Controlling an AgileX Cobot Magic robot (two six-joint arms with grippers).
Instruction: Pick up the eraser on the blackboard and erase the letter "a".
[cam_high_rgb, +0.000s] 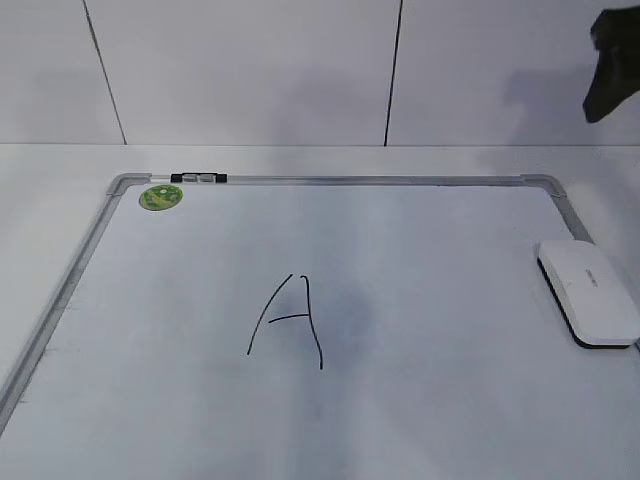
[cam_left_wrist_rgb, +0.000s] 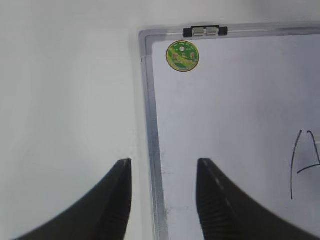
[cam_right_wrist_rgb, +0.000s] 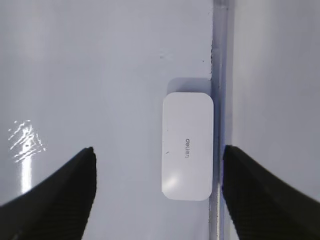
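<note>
right tool (cam_right_wrist_rgb: 157, 165) wide above the eraser (cam_right_wrist_rgb: 187, 146) by the blackboard (cam_right_wrist_rgb: 100, 75) frame; left tool (cam_left_wrist_rgb: 164, 172) spread

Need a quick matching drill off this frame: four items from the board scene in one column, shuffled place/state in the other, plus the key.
Column 1
1. eraser
2. green sticker
3. letter
4. right gripper

Column 2
A. near the middle of the blackboard
B. open, hovering above, holding nothing
C. lying at the board's right edge, against the frame
D. far left corner of the board, just inside the frame

Pairs: 1-C, 2-D, 3-A, 4-B
</note>
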